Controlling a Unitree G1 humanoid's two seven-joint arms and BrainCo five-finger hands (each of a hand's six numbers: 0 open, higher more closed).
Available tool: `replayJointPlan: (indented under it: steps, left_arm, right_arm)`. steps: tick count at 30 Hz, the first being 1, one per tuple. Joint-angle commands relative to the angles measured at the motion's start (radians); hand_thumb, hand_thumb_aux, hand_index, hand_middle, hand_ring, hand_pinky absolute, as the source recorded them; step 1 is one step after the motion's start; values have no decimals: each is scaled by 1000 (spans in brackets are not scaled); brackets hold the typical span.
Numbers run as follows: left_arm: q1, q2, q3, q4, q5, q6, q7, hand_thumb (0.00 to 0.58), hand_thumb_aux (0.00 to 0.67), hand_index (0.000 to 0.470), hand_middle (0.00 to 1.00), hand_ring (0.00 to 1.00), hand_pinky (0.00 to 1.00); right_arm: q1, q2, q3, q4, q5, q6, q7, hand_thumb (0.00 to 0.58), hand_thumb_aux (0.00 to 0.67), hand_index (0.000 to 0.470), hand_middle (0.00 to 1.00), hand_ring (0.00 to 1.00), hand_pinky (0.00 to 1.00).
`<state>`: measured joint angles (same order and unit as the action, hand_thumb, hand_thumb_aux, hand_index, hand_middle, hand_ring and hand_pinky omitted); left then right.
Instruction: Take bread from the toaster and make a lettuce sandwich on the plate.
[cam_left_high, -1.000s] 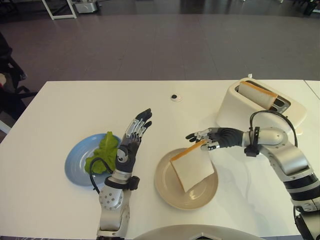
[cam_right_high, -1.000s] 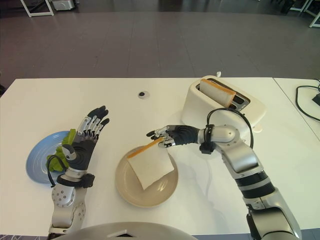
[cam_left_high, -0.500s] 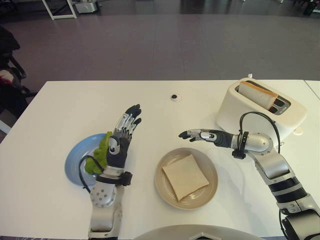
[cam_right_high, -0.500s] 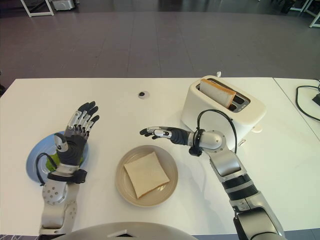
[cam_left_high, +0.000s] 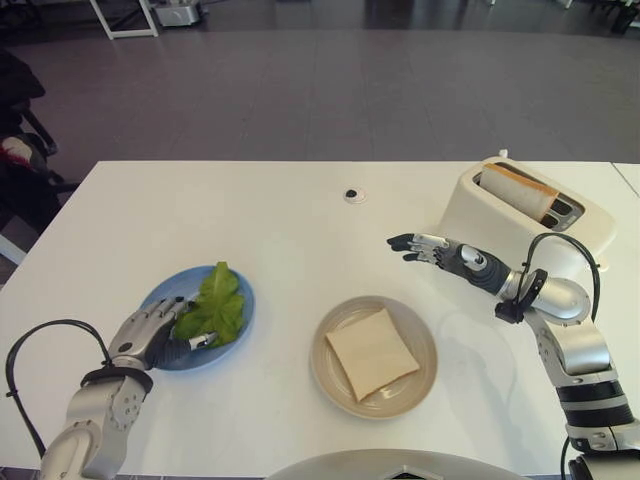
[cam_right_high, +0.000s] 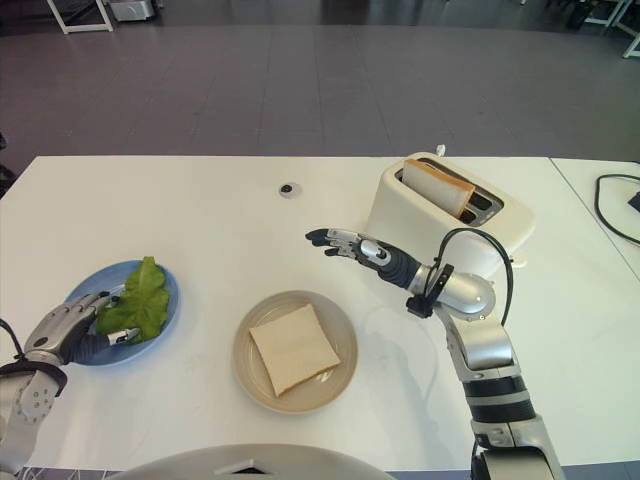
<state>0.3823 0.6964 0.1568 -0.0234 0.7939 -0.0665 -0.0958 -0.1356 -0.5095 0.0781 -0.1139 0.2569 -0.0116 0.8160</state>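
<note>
A bread slice (cam_left_high: 372, 352) lies flat on the beige plate (cam_left_high: 326, 368) at the table's front middle. A second slice (cam_left_high: 518, 187) stands in a slot of the white toaster (cam_left_high: 500, 222) at the back right. The green lettuce (cam_left_high: 215, 308) lies on the blue plate (cam_left_high: 237, 322) at the front left. My left hand (cam_left_high: 150, 340) moves low at that plate's left rim, its fingers open at the lettuce's near edge. My right hand (cam_left_high: 430, 247) hovers open, fingers stretched leftward, between the toaster and the beige plate, holding nothing.
A small round black-and-white knob (cam_left_high: 352, 195) sits on the white table (cam_left_high: 300, 240) at the back middle. A black cable (cam_right_high: 618, 195) lies on a neighbouring table at the far right. The floor drops away beyond the table's far edge.
The right hand let the bread fall flat on the beige plate, then drew back up toward the toaster. The left hand dropped from raised and open to the blue plate and stayed open at the lettuce.
</note>
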Motion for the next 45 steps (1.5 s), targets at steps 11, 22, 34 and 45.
replayJointPlan:
  steps: [11, 22, 34, 45]
  left_arm:
    - [-20, 69, -69, 67, -9, -39, 73, 580, 670, 470, 0, 0, 0]
    - [29, 85, 6, -6, -109, -84, 82, 580, 670, 470, 0, 0, 0]
    - [30, 126, 98, 35, -356, -252, -47, 580, 670, 470, 0, 0, 0]
    - [13, 101, 143, 111, -471, -318, -62, 580, 670, 470, 0, 0, 0]
  right_arm:
    - [8, 6, -3, 0, -18, -25, -16, 0, 0, 0, 0, 0, 0]
    - [-9, 13, 6, 58, -34, -50, -16, 0, 0, 0, 0, 0, 0]
    - [-19, 43, 1, 143, -51, -83, -34, 0, 0, 0, 0, 0, 0]
    - [-23, 44, -4, 172, -51, -100, -42, 0, 0, 0, 0, 0, 0]
